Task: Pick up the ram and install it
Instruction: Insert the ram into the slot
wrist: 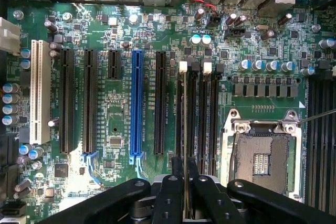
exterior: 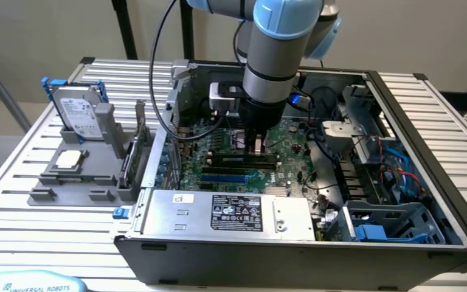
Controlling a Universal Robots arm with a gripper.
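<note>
The ram [wrist: 185, 119] is a thin green stick seen edge-on, running lengthwise right over one of the black memory slots [wrist: 181, 108] with white end clips on the motherboard [wrist: 121, 114]. My gripper [wrist: 185, 167] is shut on the middle of the stick, with one black finger on each side. In the exterior view my gripper [exterior: 255, 148] reaches straight down into the open computer case [exterior: 428, 152], just above the memory slots [exterior: 245, 161]. I cannot tell whether the stick touches the slot.
The open processor socket [wrist: 262, 156] lies beside the memory slots, and a blue expansion slot [wrist: 137, 103] and black ones lie on the other side. A power supply [exterior: 233, 213] fills the case front. Outside, a grey stand [exterior: 63, 188] holds a hard drive [exterior: 79, 112], a processor chip [exterior: 69, 159] and a card [exterior: 140, 146].
</note>
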